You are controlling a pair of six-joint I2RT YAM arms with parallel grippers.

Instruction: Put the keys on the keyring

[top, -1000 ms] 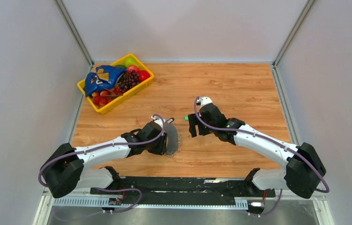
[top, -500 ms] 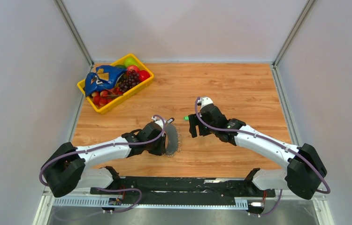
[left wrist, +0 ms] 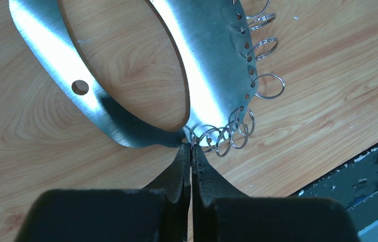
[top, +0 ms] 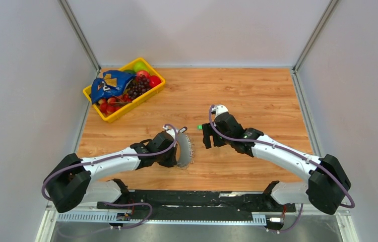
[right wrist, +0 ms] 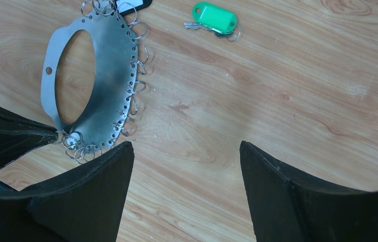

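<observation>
The keyring [top: 185,150] is a flat grey metal oval loop edged with several small split rings. It lies nearly flat on the table by the left arm. My left gripper [left wrist: 191,147] is shut, pinching one small ring at the loop's [left wrist: 212,65] near end. The keys are a green tag with a small key [right wrist: 214,17], lying on the wood [top: 199,126] beyond the loop [right wrist: 111,75]. My right gripper [right wrist: 184,151] is open and empty above bare wood, short of the green key and right of the loop.
A yellow basket [top: 126,108] with fruit and a blue bag stands at the back left. A black-and-white piece [right wrist: 134,4] lies at the loop's far end. The left fingers [right wrist: 5,141] show at the right wrist view's left edge.
The keyring in my left gripper has tilted very slightly. The right arm has barely moved.
</observation>
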